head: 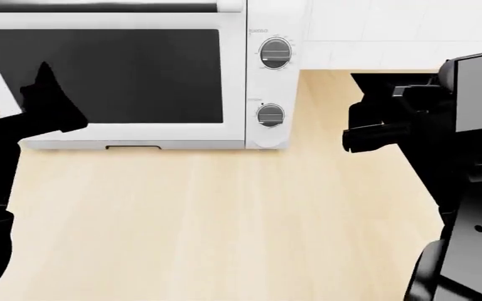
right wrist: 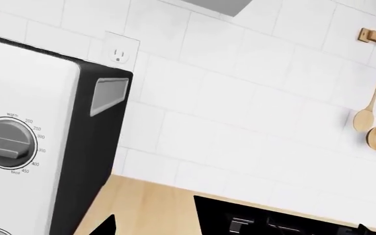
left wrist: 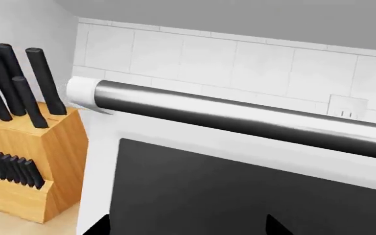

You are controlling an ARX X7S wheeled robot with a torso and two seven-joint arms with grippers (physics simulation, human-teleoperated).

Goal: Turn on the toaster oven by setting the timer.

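Eleven black knives filled the knife block (left wrist: pixel 41 161) at nine o'clock of your toaster oven (head: pixel 140 75); neither claw's state could be told.

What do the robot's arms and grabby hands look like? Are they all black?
Yes, nearly all black. In the head view the left gripper is a dark, pointed silhouette against the toaster oven door. The right gripper is blocky, made of boxy black parts with flat panels and a few small round screw spots. No cables, stickers or writing show on either arm.
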